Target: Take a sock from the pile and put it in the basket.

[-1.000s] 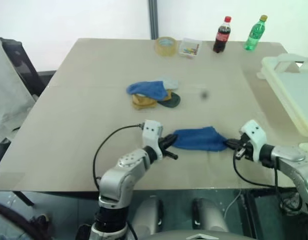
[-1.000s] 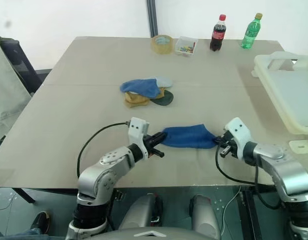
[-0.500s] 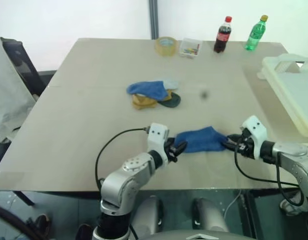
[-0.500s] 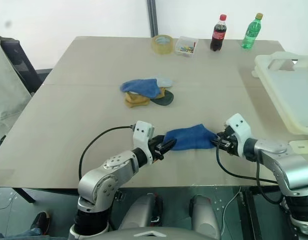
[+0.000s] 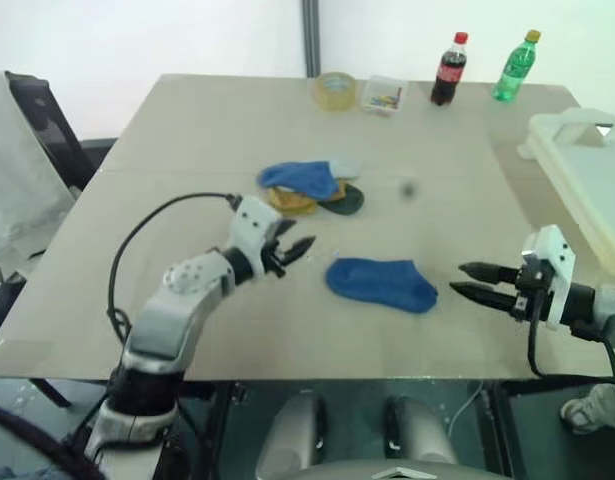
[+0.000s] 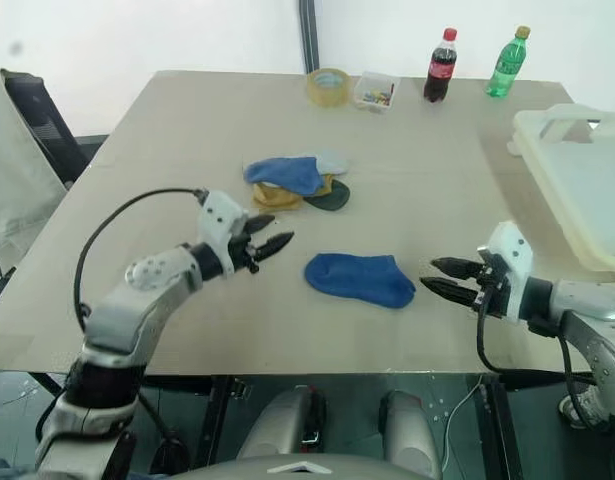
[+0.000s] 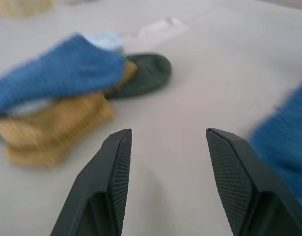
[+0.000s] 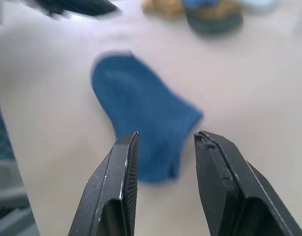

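Observation:
The pile (image 5: 312, 187) of blue, mustard, dark green and pale socks lies mid-table. One blue sock (image 5: 380, 283) lies flat by itself nearer the front edge, touched by neither gripper. My left gripper (image 5: 295, 251) is open and empty, hovering between the pile and that sock; the left wrist view has the pile (image 7: 62, 93) ahead of its fingers (image 7: 114, 167). My right gripper (image 5: 460, 278) is open and empty, a short way right of the blue sock (image 8: 141, 113), pointing at it. The cream basket (image 5: 572, 122) stands at the table's right edge.
Along the table's far edge stand a tape roll (image 5: 334, 90), a small clear box (image 5: 382, 95), a cola bottle (image 5: 447, 68) and a green bottle (image 5: 514, 65). A chair draped with grey cloth (image 5: 27, 170) is off the left side.
Both grippers opened and let go of the blue sock, which now lies flat. The left hand rose and swung left towards the pile; the right hand drew back to the right.

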You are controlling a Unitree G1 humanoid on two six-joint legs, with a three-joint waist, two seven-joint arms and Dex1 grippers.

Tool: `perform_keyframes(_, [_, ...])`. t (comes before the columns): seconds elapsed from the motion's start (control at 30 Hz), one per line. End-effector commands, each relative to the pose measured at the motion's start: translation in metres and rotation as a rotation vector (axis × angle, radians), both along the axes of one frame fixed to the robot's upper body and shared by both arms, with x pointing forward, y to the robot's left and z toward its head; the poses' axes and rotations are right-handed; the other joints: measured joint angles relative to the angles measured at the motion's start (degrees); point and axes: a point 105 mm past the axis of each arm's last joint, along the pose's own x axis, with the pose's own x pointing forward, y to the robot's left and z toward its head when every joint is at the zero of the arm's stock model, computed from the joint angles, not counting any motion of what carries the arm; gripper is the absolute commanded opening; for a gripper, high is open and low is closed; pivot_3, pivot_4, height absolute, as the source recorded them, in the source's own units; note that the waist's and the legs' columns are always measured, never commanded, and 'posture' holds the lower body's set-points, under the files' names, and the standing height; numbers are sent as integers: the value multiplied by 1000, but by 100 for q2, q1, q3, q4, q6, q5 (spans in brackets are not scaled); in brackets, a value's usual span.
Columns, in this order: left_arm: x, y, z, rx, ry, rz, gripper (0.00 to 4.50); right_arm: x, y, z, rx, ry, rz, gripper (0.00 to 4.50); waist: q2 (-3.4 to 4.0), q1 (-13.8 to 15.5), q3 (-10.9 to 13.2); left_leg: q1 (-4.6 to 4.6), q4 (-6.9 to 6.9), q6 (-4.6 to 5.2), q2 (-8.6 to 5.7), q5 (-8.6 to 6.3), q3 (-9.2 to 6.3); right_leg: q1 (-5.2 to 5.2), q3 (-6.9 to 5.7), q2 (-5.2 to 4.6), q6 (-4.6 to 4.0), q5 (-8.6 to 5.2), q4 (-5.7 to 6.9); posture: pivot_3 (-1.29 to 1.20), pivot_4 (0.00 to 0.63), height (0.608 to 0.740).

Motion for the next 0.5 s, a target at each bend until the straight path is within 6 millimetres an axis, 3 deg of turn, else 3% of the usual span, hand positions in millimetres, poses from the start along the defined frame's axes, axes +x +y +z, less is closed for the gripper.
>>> perform_keyframes(0.03, [30, -4, 6, 13, -72, 14, 2567, -5, 13, 25, 67, -133, 54, 1816, 0, 5, 0, -1, -1, 0, 0, 0, -1, 0, 0, 1, 0, 0, 0, 0, 150, 740])
perform_keyframes(0.27, [56, -17, 21, 14, -157, -1, 2567, -1, 12, 16, 19, -167, -3, 1816, -12, -21, 7, -5, -2, 2, -4, -1, 1, 0, 1, 0, 21, 12, -5, 0, 150, 740])
perform_keyframes(0.5, [75, -36, 13, 95, -184, -26, 2567, 3, 17, 15, 35, -188, -16, 1816, -16, -10, 10, -3, 0, 2, -2, 0, 1, 1, 0, 2, 23, 13, -2, 0, 150, 740])
